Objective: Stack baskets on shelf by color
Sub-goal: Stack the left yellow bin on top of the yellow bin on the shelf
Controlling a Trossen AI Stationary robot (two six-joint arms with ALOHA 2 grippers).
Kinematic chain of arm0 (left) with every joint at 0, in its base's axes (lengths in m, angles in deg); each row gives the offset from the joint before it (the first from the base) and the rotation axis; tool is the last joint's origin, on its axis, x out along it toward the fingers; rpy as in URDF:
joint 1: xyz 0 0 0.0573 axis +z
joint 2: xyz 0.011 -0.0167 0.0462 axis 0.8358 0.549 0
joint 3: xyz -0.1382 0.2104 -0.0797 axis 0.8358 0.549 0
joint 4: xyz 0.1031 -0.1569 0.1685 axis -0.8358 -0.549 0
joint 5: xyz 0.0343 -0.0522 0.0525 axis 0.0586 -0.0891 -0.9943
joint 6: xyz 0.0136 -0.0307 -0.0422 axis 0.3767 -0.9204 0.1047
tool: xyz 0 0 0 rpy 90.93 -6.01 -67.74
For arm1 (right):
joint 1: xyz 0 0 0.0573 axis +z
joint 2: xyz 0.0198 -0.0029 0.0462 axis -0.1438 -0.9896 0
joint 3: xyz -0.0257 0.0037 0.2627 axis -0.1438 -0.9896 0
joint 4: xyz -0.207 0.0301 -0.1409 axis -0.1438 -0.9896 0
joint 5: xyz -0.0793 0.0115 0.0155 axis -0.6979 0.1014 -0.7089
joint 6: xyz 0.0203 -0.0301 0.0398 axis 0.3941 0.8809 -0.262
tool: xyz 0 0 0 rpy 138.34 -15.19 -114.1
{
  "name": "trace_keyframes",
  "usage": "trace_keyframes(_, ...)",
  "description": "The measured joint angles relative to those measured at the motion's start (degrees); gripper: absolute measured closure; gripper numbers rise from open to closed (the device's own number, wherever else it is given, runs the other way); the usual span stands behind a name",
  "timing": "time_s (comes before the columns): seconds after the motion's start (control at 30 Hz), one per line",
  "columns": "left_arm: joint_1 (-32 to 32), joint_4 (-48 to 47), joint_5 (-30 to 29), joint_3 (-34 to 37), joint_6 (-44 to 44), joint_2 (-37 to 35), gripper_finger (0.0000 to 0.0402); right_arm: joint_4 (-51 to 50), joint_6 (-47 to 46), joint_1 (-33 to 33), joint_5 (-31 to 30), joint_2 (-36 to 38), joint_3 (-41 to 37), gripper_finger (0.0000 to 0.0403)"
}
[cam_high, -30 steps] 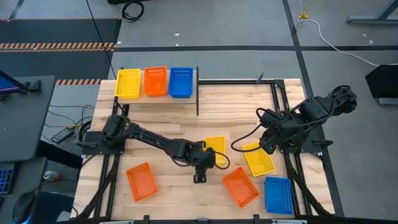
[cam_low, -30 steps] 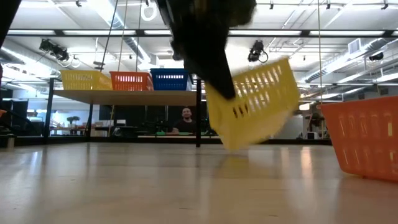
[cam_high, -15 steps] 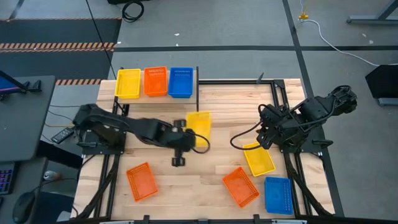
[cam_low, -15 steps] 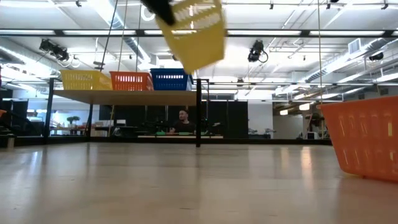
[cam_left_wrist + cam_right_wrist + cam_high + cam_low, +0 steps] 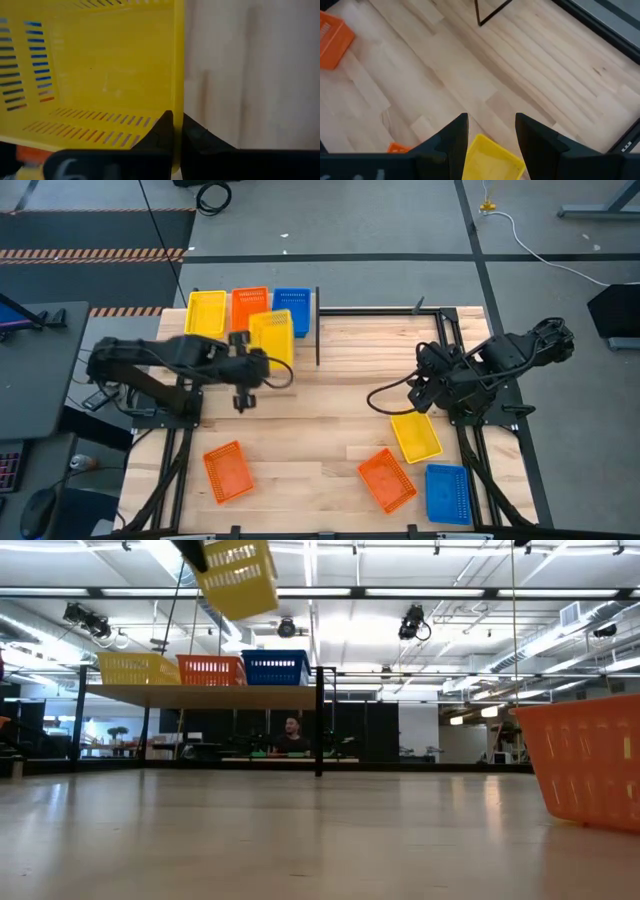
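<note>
A yellow basket point(image 5: 272, 337) hangs high over the shelf's point(image 5: 300, 340) near edge, with my left gripper point(image 5: 260, 363) shut on it; the low view shows this basket point(image 5: 238, 575) tilted, above the shelf point(image 5: 200, 693). On the shelf stand a yellow basket point(image 5: 205, 313), an orange basket point(image 5: 249, 303) and a blue basket point(image 5: 297, 302), each on its bottom. At the table's right my right gripper point(image 5: 490, 131) hovers open over another yellow basket point(image 5: 492, 161) that lies on the table. My left gripper pinches one side wall point(image 5: 176, 107) of the yellow basket near a corner, one finger point(image 5: 161, 131) inside the basket and the other point(image 5: 199, 136) outside. The basket is lifted clear of table and shelf and hangs tilted.
On the table lie an orange basket point(image 5: 228, 472) at the near left, another orange basket point(image 5: 387, 479) and a blue basket point(image 5: 447, 493) at the near right. A black post point(image 5: 318, 327) stands at the shelf's right end. A person point(image 5: 292, 736) sits far behind the table.
My left gripper has risen and swung from the table's middle toward the far left, up to the shelf, still shut on the yellow basket. The basket has gone from just above the table to high over the shelf's near edge.
</note>
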Motion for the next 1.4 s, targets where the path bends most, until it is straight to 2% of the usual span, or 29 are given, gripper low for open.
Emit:
trace_keyframes(0.17,5.69,-3.27,-0.15,0.00,2.09,-3.05,0.0391,0.02,1.23,-1.53,-0.02,0.00,0.00,0.0233)
trace_keyframes(0.3,10.83,-4.03,-0.29,0.00,6.83,-3.90,0.0391,0.02,2.55,-2.88,-0.14,0.00,0.00,0.0233)
trace_keyframes(0.47,17.37,-9.45,-3.77,0.00,10.65,-3.93,0.0391,0.06,3.97,-4.42,0.07,0.00,0.00,0.0233)
trace_keyframes(0.7,26.79,-11.64,-3.27,0.02,18.76,-5.90,0.0390,0.37,4.10,-4.97,0.48,0.02,0.00,0.0233)
trace_keyframes(0.83,32.78,-11.91,-0.33,0.02,18.14,-6.24,0.0390,1.24,4.27,-4.97,0.45,0.00,0.00,0.0233)
trace_keyframes(0.93,36.63,-11.91,1.71,0.02,21.09,-6.24,0.0390,2.14,6.20,-4.97,0.38,0.00,0.00,0.0233)
trace_keyframes(1.2,44.96,-11.88,2.64,0.02,25.91,-6.85,0.0390,2.59,9.78,-5.23,0.04,0.00,0.00,0.0233)
trace_keyframes(1.4,50.03,-11.92,11.37,0.02,32.67,-8.15,0.0390,2.53,10.21,-6.46,-1.28,0.00,0.00,0.0233)
